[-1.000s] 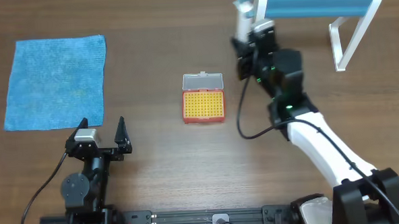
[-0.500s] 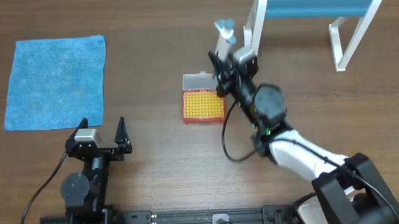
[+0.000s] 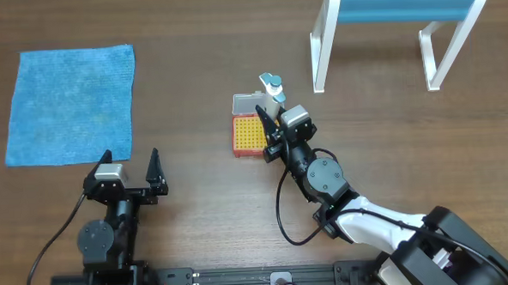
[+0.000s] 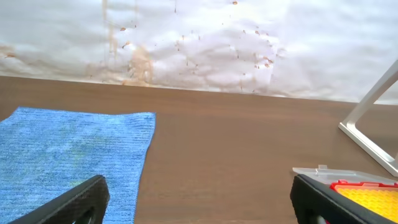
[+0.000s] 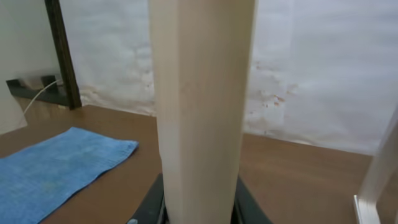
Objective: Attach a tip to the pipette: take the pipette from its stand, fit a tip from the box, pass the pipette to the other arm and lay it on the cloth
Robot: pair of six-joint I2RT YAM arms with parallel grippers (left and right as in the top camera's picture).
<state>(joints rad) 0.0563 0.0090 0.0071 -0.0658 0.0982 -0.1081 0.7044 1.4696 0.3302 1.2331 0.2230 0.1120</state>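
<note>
Right claw (image 3: 272,118) is clamped on the pipette (image 3: 271,84), holding it upright at the right edge of the tip box (image 3: 247,136). The box's clear lid is open behind, and I can't tell whether the pipette touches the tips. Left claw (image 3: 131,162) is spread wide near its base, just below the blue cloth (image 3: 70,103). The stand (image 3: 402,2) is well off at the far right. Bare tabletop (image 3: 197,205) lies between box and cloth.

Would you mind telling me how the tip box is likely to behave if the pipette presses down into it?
The tip box looks small and plastic, so it is probably light. It stands loose on the smooth table, so it may slide if the pipette presses off-centre. Its clear lid lies open on the far side, so it might tip back slightly.
</note>
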